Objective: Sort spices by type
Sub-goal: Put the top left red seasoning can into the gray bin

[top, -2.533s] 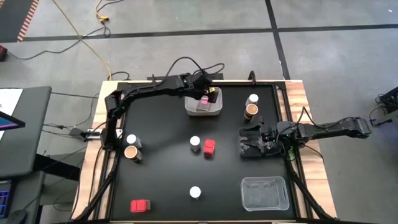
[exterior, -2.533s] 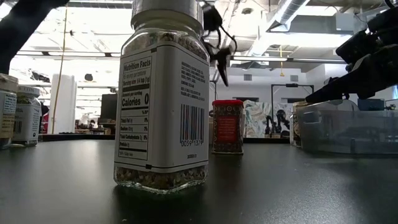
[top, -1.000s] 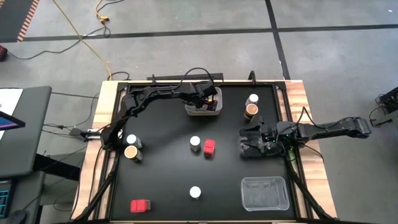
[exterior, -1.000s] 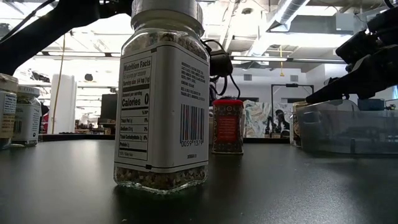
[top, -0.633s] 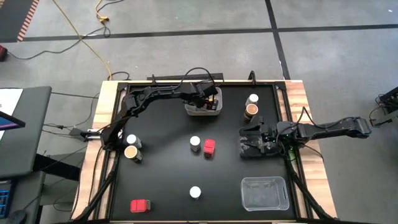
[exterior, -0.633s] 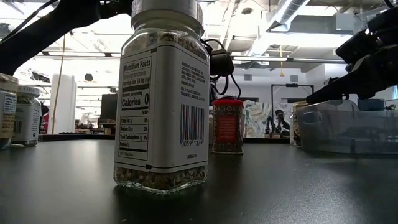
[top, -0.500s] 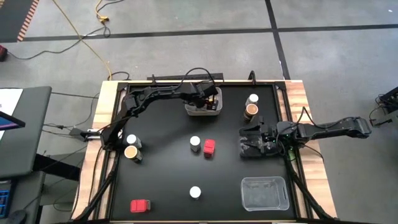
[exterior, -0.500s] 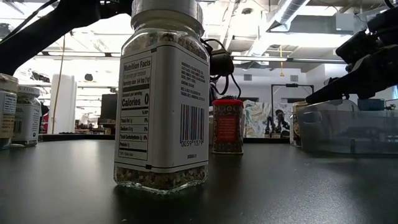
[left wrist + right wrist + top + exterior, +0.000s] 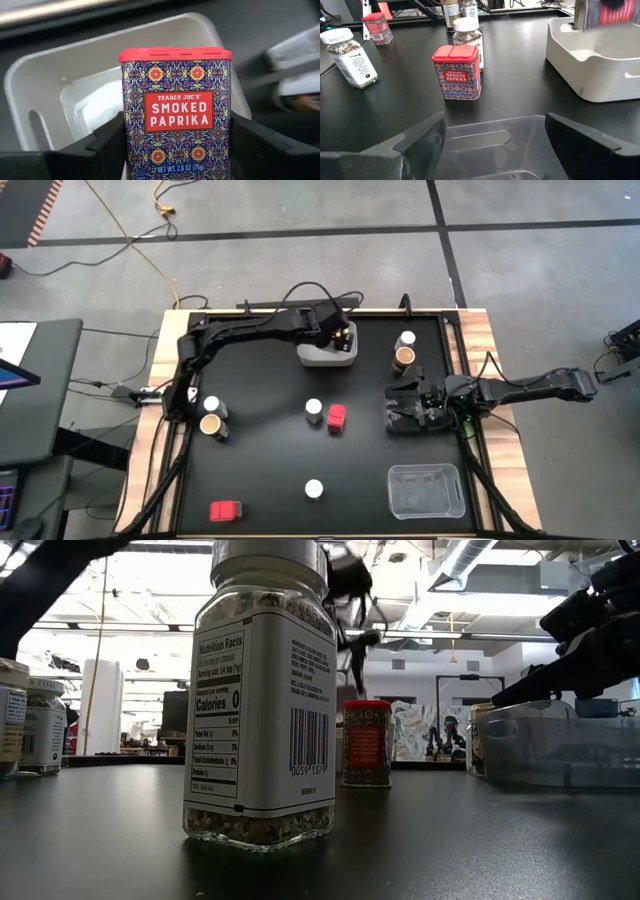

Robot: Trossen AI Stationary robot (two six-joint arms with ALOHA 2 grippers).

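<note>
Up close, red-lidded paprika tin (image 9: 175,112), patterned blue, clamped in left hand (image 9: 175,150)

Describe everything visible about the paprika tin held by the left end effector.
The paprika tin is a blocky upright container with a red lid, a blue patterned wrap and a red label reading Smoked Paprika. The left end effector grips it, one dark finger against each side. It hangs above the white bin, clear of the bin's floor as far as the wrist view shows.
</note>
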